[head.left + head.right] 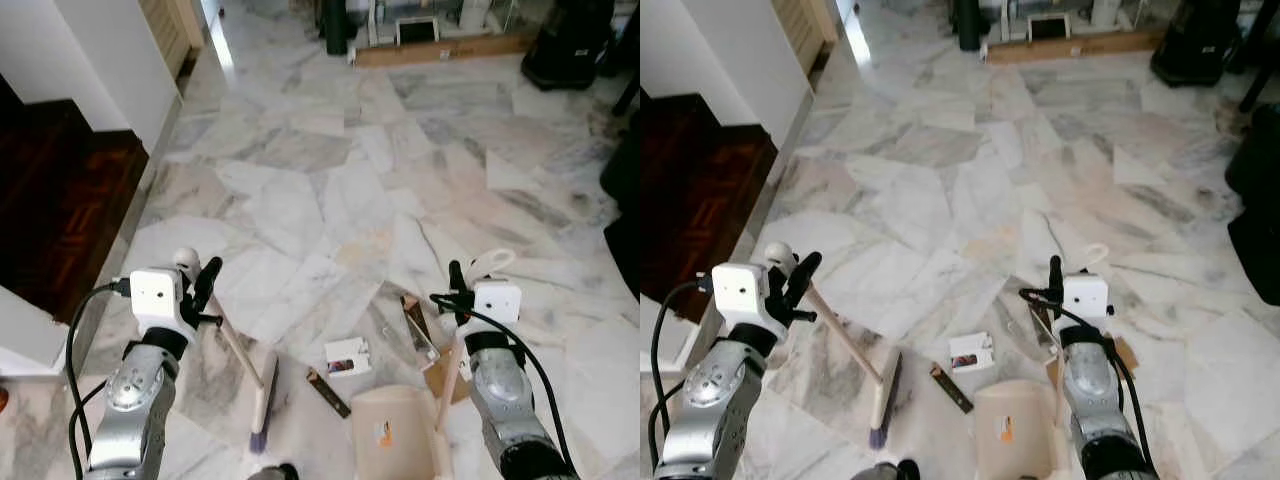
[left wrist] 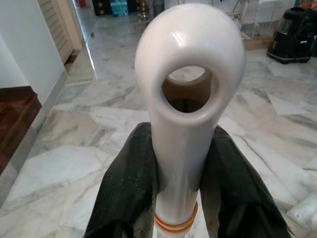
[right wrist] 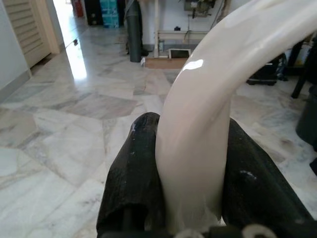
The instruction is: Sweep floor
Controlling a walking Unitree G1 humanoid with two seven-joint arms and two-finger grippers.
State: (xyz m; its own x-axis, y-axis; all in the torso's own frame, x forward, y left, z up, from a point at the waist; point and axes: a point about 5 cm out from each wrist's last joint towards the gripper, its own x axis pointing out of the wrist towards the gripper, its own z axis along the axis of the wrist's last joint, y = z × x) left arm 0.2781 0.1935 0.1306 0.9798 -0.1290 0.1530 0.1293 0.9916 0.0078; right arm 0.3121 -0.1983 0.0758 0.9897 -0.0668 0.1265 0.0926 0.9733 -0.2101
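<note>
Broom (image 1: 262,392) and dustpan (image 1: 392,434) are both sitting low on the marble floor (image 1: 330,190), each being held by one of the robot's pincers. The left gripper (image 2: 181,178) is clamping its two black fingers (image 2: 129,183) tight on the broom's pale handle, just under the looped hanging hole at the handle's end, with an orange band showing below the grip. The left arm is reaching forward and bent at the elbow, a black cable looping beside it, and the handle is slanting down from it toward the dustpan, ending in a bristle head touching the floor just to the left of the dustpan. The right gripper (image 3: 190,173) is squeezing its fingers (image 3: 131,178) on the dustpan's curved cream handle (image 1: 490,264), the right arm rising upright just right of the pan. A small sticker is showing on the dustpan, too small to read. Litter is lying just beyond the dustpan: a white packet (image 1: 347,356), a dark strip (image 1: 327,392), a long wrapper (image 1: 420,326) and a brown cardboard scrap (image 1: 438,374).
</note>
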